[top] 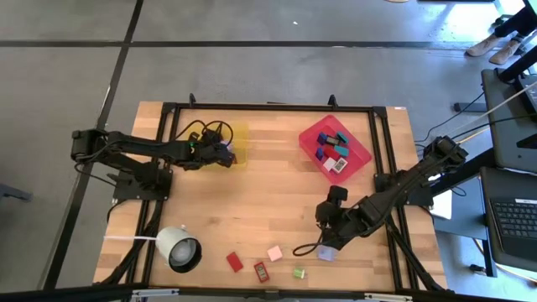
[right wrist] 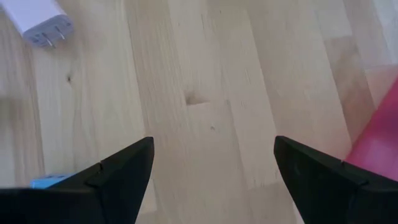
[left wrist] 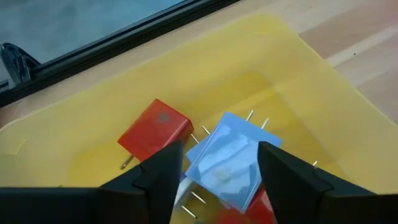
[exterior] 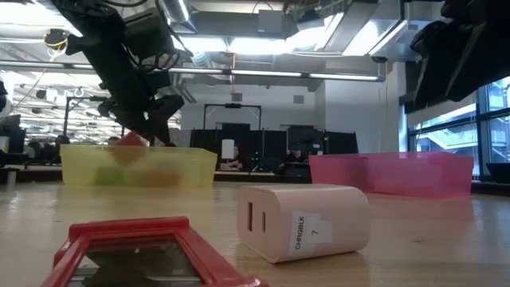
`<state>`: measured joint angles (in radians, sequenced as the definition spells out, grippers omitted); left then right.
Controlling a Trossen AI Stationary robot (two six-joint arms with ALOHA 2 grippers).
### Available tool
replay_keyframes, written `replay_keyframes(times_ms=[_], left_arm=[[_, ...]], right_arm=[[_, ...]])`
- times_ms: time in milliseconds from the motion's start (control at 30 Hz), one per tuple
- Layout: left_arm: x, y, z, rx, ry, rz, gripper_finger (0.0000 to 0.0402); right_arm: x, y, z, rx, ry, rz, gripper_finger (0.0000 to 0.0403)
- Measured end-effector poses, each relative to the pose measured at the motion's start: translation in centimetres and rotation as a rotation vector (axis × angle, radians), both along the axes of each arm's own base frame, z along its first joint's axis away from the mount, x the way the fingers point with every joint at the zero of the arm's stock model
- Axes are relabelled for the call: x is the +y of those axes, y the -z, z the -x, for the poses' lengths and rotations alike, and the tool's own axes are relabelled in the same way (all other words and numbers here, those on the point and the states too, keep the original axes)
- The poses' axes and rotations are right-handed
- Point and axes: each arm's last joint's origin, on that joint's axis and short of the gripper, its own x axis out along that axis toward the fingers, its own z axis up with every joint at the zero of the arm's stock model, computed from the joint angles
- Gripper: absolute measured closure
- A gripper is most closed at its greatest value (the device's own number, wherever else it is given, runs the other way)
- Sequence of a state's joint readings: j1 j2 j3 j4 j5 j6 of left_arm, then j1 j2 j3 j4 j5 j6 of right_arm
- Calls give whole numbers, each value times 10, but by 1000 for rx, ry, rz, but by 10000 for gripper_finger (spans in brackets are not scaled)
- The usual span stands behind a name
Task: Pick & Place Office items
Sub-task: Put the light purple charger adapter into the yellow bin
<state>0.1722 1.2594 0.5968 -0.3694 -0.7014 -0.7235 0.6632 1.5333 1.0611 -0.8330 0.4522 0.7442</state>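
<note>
pale wooden tabletop [top: 252, 197] is filling the overhead view, office floor around it, and the left gripper [top: 225, 152] is hovering at ten o'clock over the yellow tray [top: 241, 144]. its fingers [left wrist: 158, 177] are standing apart over a light blue block [left wrist: 225, 158] that is lying loose in the tray beside a red block [left wrist: 155, 129], with nothing pinched between them. down at five o'clock the right gripper [right wrist: 211, 168] is hanging open over bare wood, a white block [right wrist: 38, 22] sitting well apart from it and a sliver of blue block [right wrist: 48, 181] showing just beside one finger. the red tray [top: 336, 147] at one o'clock is holding a cluster of blocks already, while a red block [top: 234, 262], a pink one [top: 274, 252] and a green one [top: 299, 272] are waiting along the six o'clock edge near the white round lamp-like thing [top: 179, 249]. risk from here, i reckon: the left fingers are hanging above the tray's contents, so a careless descent could be snagging a block and flicking it out, and the right gripper could be nudging that blue piece away if it is descending off-centre.
</note>
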Motion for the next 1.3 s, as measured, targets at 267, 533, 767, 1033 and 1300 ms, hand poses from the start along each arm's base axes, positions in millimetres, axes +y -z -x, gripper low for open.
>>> replay_keyframes(times_ms=[267, 533, 767, 1033, 1300], left_arm=[[0, -6, -2, -3, 30, -1, 169], [0, -29, -7, -115, 45, -23, 173], [-6, -34, -9, -144, 93, -34, 172], [-14, -35, -10, -125, 159, -37, 171], [-15, -37, -14, -95, 230, -88, 171]], right_arm=[[7, 2, 4, 140, 19, -231, 69], [29, 7, 6, 168, -87, -353, 69], [47, 28, -4, 135, -162, -341, 69], [52, 44, -8, 158, -38, -358, 69], [59, 74, -11, 248, 63, -367, 69]])
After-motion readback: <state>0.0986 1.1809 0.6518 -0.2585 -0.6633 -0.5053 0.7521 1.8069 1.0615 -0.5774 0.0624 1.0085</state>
